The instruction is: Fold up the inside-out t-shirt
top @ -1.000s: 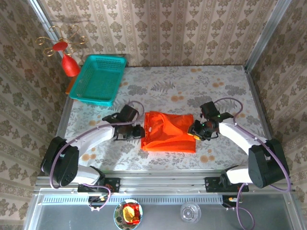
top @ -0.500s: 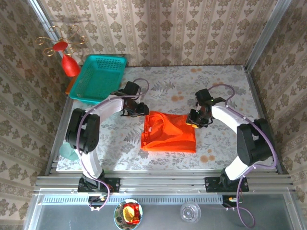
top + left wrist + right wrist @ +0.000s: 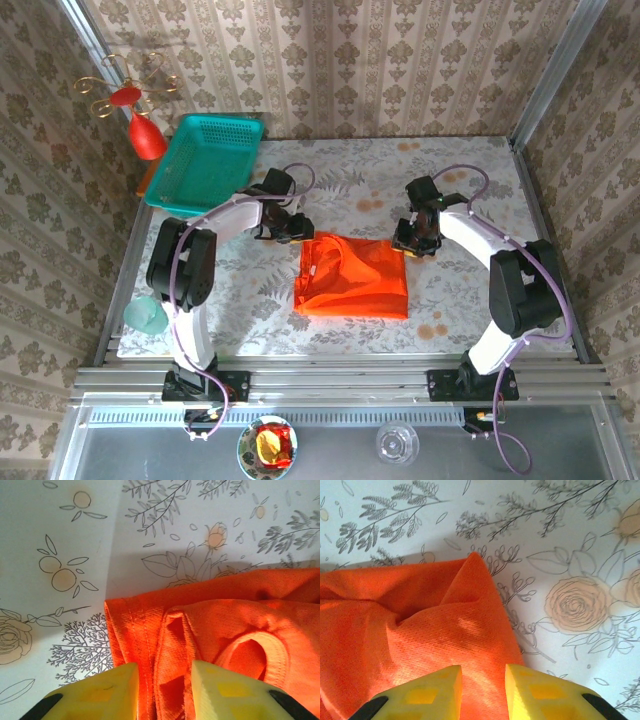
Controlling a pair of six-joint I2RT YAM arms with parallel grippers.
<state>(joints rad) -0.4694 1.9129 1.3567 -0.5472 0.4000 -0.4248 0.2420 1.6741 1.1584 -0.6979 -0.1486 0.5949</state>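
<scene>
Inside-out t-shirt point(image 3: 352, 277) is lying flat in the middle of the worktop point(image 3: 460, 180), already a squarish bundle with the collar point(image 3: 272, 647) toward its left side. Left pincer point(image 3: 293, 230) sits at the far left corner and right pincer point(image 3: 412, 243) at the far right one, I'd guess so they can lift that far edge together. Both are partly spread astride the cloth, not clearly nipping it. Arms reach forward, elbows out, wrists tipped down

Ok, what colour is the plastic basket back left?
The mesh plastic basket is teal; top view.
</scene>
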